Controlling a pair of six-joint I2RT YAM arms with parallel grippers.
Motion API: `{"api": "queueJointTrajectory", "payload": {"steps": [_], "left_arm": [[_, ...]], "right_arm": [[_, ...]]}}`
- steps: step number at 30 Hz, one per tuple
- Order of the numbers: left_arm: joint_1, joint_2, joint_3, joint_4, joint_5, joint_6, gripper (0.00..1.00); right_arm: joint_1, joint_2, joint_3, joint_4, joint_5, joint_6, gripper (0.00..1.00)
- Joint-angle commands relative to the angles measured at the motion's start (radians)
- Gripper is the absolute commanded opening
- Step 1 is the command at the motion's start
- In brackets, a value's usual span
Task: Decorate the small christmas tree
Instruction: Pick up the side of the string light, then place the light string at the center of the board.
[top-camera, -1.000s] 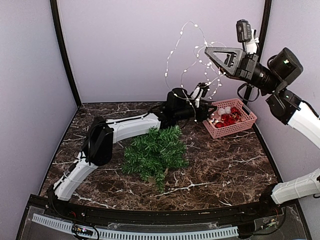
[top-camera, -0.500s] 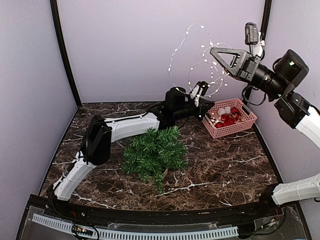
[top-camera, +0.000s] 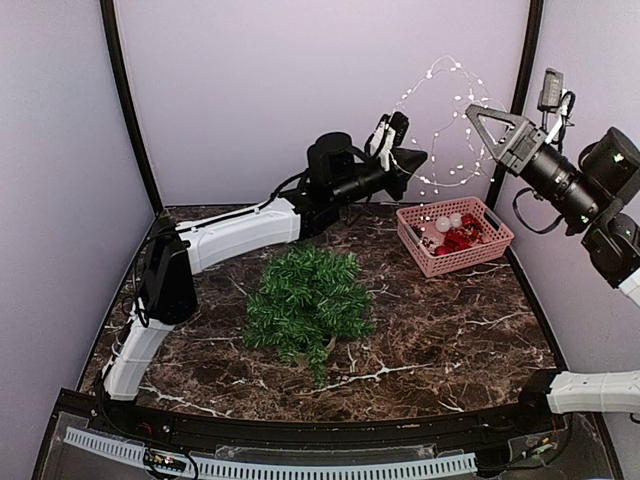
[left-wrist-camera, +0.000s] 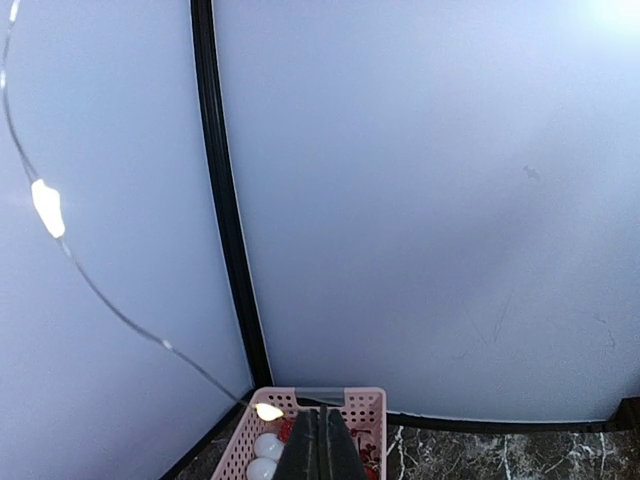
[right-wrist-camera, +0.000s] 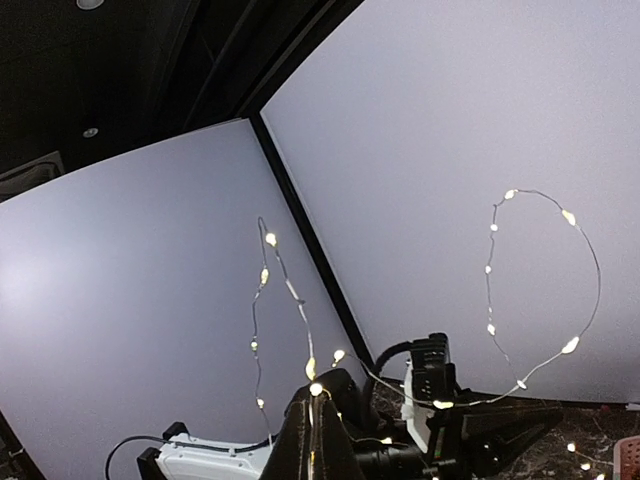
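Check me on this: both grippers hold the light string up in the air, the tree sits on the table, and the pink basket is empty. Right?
Not quite. The pink basket is not empty: the top external view shows red and white balls in it. The rest stands: left gripper and right gripper hold the light string aloft, and the tree sits on the table.

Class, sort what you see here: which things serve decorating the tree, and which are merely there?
For the job: small christmas tree; light string, pinched by left claw and right claw; pink basket; red ornaments.
Just there: marble table; black corner posts.
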Motion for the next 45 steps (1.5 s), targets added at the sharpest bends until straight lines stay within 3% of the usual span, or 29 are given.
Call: {"api": "queueJointTrajectory", "payload": {"steps": [1, 10, 20, 32, 45], "left_arm": [[-0.004, -0.109, 0.023, 0.030, 0.001, 0.034, 0.00], [-0.004, -0.244, -0.002, -0.015, -0.047, 0.106, 0.00], [-0.001, -0.450, -0.150, -0.037, -0.102, 0.204, 0.00], [0.007, -0.927, -0.678, -0.111, -0.367, 0.388, 0.00], [0.008, -1.291, -1.013, -0.231, -0.595, 0.395, 0.00]], "right_arm": [[0.007, -0.037, -0.032, -0.020, 0.133, -0.038, 0.00], [0.006, -0.063, -0.053, -0.030, 0.149, -0.042, 0.00], [0.006, -0.066, -0.060, -0.030, 0.146, -0.042, 0.00], [0.006, -0.024, -0.082, -0.054, 0.060, -0.061, 0.00], [0.006, 0.041, -0.115, -0.059, 0.029, -0.043, 0.00]]}}
